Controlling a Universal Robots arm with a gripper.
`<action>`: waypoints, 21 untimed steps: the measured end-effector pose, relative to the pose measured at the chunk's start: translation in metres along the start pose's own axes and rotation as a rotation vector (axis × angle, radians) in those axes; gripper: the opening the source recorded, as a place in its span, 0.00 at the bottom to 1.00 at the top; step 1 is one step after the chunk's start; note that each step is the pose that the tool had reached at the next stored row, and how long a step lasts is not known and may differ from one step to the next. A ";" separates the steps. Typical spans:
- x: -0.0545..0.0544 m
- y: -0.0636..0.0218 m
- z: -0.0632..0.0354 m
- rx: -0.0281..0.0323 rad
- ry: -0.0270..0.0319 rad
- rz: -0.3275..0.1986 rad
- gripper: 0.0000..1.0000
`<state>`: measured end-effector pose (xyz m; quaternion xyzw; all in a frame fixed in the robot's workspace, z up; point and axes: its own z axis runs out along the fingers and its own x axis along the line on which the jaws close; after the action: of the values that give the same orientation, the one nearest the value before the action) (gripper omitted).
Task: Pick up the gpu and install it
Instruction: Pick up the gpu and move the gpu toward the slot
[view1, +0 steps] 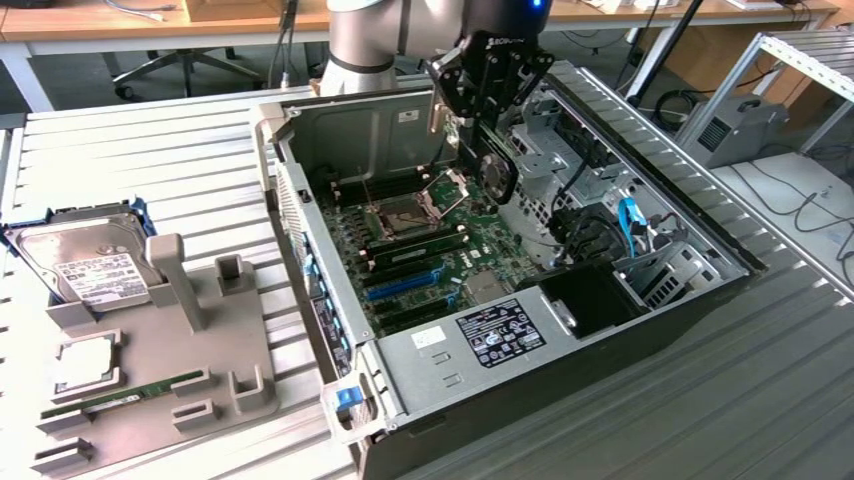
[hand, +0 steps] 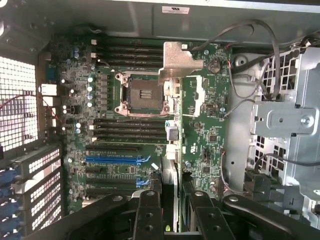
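- fingers (hand: 149, 210) of the gripper (view1: 483, 112) are clamped on the gpu (view1: 497, 176), which is held on edge.
- the gpu hangs inside the open case (view1: 694, 290), above the motherboard (view1: 427, 238) and near the cpu socket (view1: 400, 218).

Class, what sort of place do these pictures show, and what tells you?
Probably a robotics lab set up for computer assembly: a robot arm over an open PC case, a parts tray on a metal table, desks behind.
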<state>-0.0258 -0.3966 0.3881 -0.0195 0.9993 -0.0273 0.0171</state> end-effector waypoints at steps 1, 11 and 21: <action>0.000 0.0000 0.0000 0.0001 0.0000 0.000 0.26; 0.000 0.0004 0.0069 0.0000 0.0000 0.000 0.26; 0.000 0.0009 0.0161 0.0000 0.0000 0.000 0.26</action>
<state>-0.0256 -0.3966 0.3720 -0.0195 0.9993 -0.0273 0.0171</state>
